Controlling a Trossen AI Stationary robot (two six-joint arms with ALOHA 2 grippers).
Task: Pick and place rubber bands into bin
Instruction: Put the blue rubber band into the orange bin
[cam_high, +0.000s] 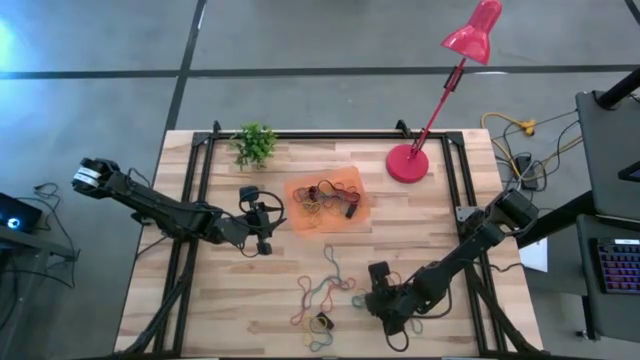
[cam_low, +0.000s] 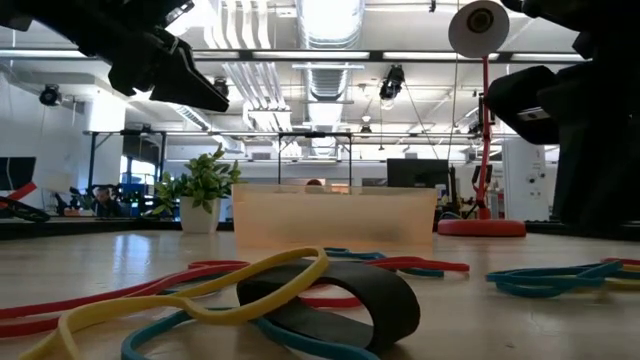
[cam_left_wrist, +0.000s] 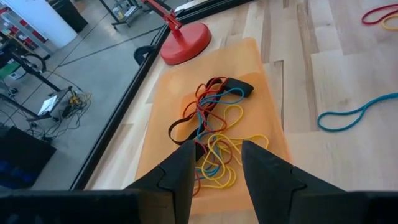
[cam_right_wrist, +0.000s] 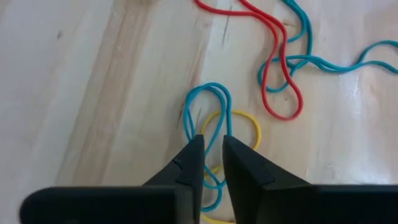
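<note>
The orange bin (cam_high: 345, 180) lies at the table's far middle with a tangle of rubber bands (cam_left_wrist: 214, 124) in it. My left gripper (cam_high: 262, 235) hangs open just left of the bin (cam_left_wrist: 249, 62), with nothing between its fingers. More bands (cam_high: 322, 295) lie loose on the wood near the front edge. My right gripper (cam_right_wrist: 212, 142) points steeply down over them, at their right. Its fingers stand a narrow gap apart, and strands of a blue band (cam_right_wrist: 208, 99) run through that gap. A yellow band (cam_right_wrist: 245, 121) lies under the blue one. My right gripper comes at the blue band from above, slanting, with the band's strands (cam_right_wrist: 210, 132) running between the fingertips. The gap looks wider than the strands. I cannot tell whether the fingers touch the band. The band's far loop lies on the wood.
A red band (cam_right_wrist: 280, 68) and another blue one lie beyond the right gripper. A wide black band (cam_low: 340, 300) lies at the front edge. The red lamp base (cam_high: 407, 163) stands right of the bin, a small plant (cam_high: 255, 145) at the far left. Black rails (cam_high: 190, 200) run along both sides.
</note>
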